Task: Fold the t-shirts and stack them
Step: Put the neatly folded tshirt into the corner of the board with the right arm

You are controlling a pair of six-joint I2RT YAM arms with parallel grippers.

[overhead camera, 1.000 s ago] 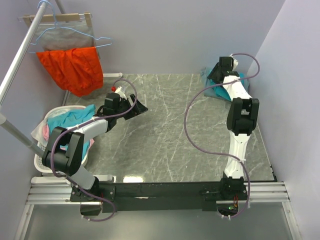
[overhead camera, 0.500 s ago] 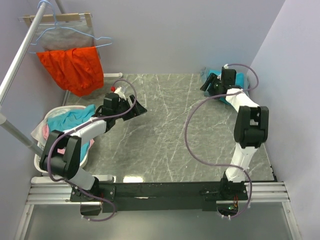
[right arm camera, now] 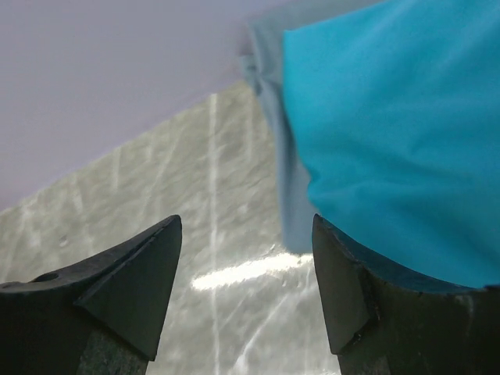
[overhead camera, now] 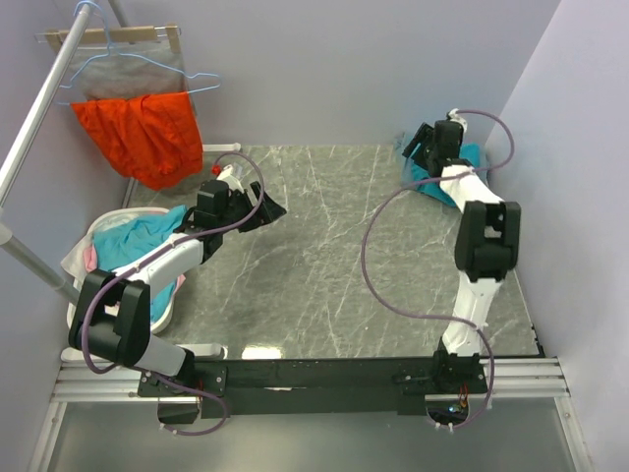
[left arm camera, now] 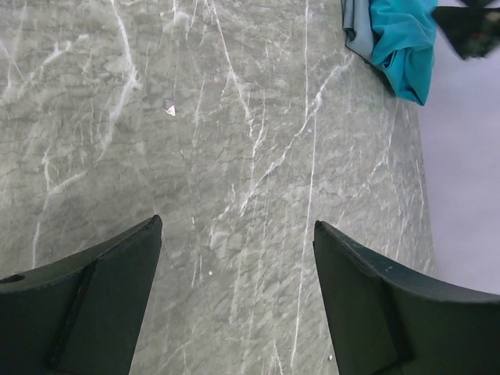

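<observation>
The folded t-shirts lie as one small pile in the table's far right corner. The bright teal one (overhead camera: 475,157) is on top, and a slate grey-blue one (right arm camera: 272,109) shows along its edge. The left wrist view catches the same pile, teal (left arm camera: 405,47) over grey-blue (left arm camera: 355,27), at its upper right. My right gripper (overhead camera: 421,147) (right arm camera: 245,220) is open just left of the pile, well above the marble, its right finger over the teal cloth's edge and nothing between the jaws. My left gripper (overhead camera: 273,208) (left arm camera: 236,223) hangs open over bare marble at mid-left.
A white laundry basket (overhead camera: 74,317) at the left table edge holds teal and pink cloth (overhead camera: 138,241). An orange-red garment (overhead camera: 142,133) hangs from a hanger on the rack (overhead camera: 39,108) at far left. Lilac walls close the back and right sides.
My right gripper has risen a little and turned slightly at the pile, the jaws a little wider. My left gripper has risen slightly.
</observation>
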